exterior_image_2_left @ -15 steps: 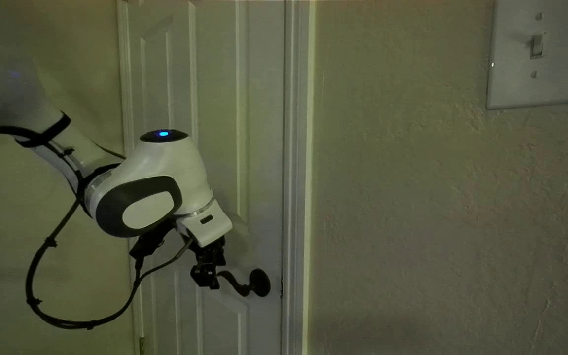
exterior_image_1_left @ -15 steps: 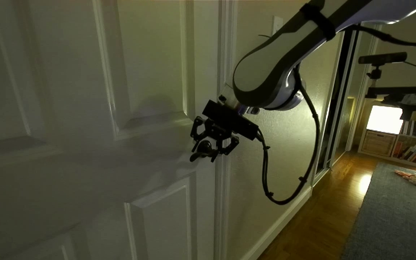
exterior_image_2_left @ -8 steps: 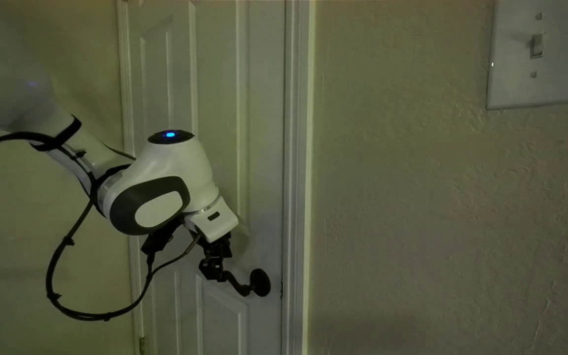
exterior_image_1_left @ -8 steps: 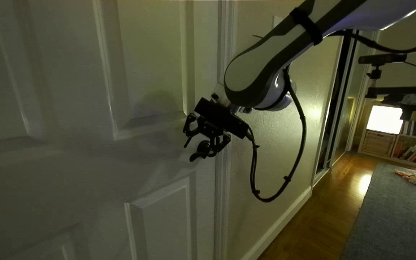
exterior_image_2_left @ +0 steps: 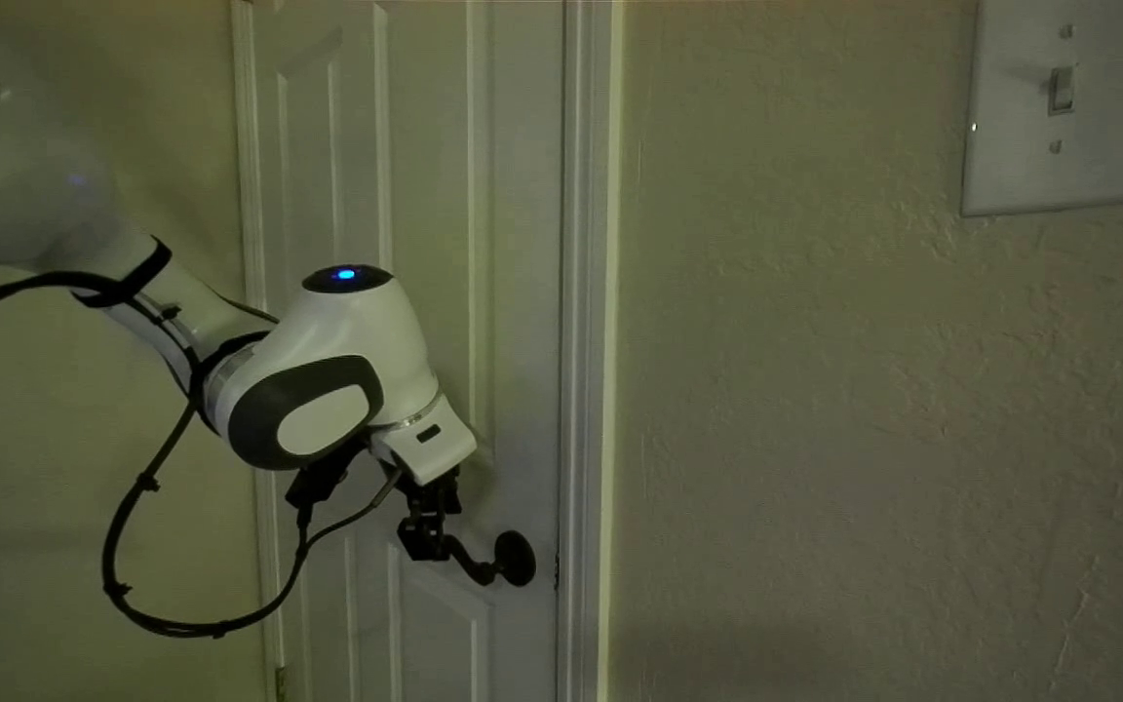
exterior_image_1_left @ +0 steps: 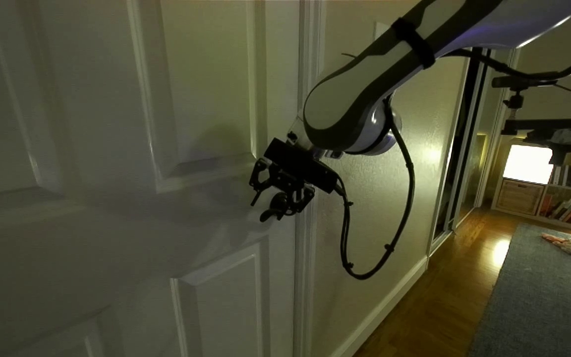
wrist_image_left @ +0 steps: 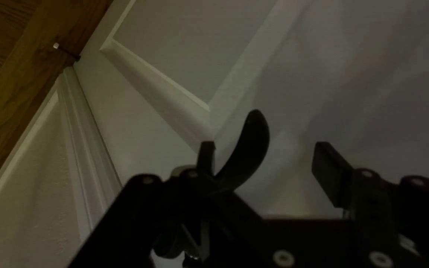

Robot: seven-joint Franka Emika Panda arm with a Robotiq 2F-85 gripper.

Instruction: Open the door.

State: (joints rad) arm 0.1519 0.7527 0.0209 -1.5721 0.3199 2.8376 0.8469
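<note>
Wrist view: the gripper is standing spread, the handle beside one finger. In an exterior view, the door is standing closed behind them. In an exterior view, the arm is slanting toward the handle.

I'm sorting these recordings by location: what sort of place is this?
Most likely a room in a home, though an office is possible: an exterior view shows a white panelled door, a blue-grey rug and a bookshelf.
</note>
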